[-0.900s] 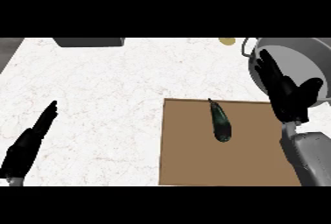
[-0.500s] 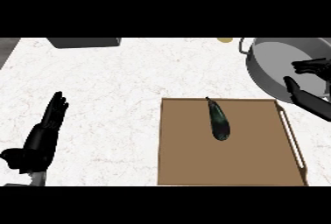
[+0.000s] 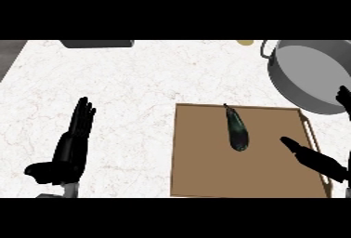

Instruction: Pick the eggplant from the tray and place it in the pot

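You've got the eggplant (image 3: 237,130) lying on the brown tray (image 3: 198,158), roughly mid-tray and toward the far edge, stem end pointing away from you. Nothing's touching it.

Your right hand (image 3: 319,162) comes in from the right edge over the near-right part of the tray. It's spread open w/ nothing in it. One dark digit (image 3: 296,148) points toward the eggplant but stops short, w/ a gap between. Another fingertip (image 3: 343,96) shows at the right edge, by the pot's near rim.

The pot (image 3: 302,69) sits far right, just beyond the tray's far-right corner.

Your left hand (image 3: 72,148) is on the left over the white counter (image 3: 151,79), well apart from the tray, fingers straight and pointing away, thumb out to the left. It's open and holds nothing.
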`<state>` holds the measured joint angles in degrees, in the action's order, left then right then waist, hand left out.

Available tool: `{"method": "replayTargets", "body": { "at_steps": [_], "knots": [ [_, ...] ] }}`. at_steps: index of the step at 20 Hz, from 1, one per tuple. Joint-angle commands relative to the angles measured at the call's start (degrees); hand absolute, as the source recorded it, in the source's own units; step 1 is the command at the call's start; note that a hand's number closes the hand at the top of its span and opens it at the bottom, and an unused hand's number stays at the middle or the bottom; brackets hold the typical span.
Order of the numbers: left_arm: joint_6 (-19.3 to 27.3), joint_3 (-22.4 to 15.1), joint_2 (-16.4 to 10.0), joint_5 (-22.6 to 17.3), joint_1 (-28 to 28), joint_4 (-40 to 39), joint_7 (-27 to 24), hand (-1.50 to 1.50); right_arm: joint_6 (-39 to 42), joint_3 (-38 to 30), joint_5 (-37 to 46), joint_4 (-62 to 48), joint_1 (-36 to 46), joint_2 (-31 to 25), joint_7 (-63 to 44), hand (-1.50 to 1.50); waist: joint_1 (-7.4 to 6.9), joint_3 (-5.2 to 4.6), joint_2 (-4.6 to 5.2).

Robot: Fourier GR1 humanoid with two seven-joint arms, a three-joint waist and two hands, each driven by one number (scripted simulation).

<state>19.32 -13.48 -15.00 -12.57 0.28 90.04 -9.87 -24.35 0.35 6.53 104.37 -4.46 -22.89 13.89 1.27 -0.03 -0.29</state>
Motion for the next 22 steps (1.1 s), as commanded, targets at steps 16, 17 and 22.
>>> {"method": "replayTargets", "body": {
  "at_steps": [16,17,22],
  "knots": [
    [0.2,-0.4,3.3,1.6,-4.7,-1.3,2.4,0.00,27.5,19.5,18.7,9.9,11.3,-10.1,-57.7,-1.50,-2.87,-0.10,0.57],
    [-1.1,-0.4,3.0,1.8,-1.9,-2.1,-0.2,0.00,27.8,20.6,19.5,8.7,12.8,-7.8,-59.4,-1.50,-2.52,-0.06,0.46],
    [-0.7,0.4,2.6,3.2,0.9,5.5,4.2,0.00,30.0,20.5,22.1,3.8,14.6,-1.3,-59.1,-1.50,-1.67,0.03,0.24]
  ]
}}
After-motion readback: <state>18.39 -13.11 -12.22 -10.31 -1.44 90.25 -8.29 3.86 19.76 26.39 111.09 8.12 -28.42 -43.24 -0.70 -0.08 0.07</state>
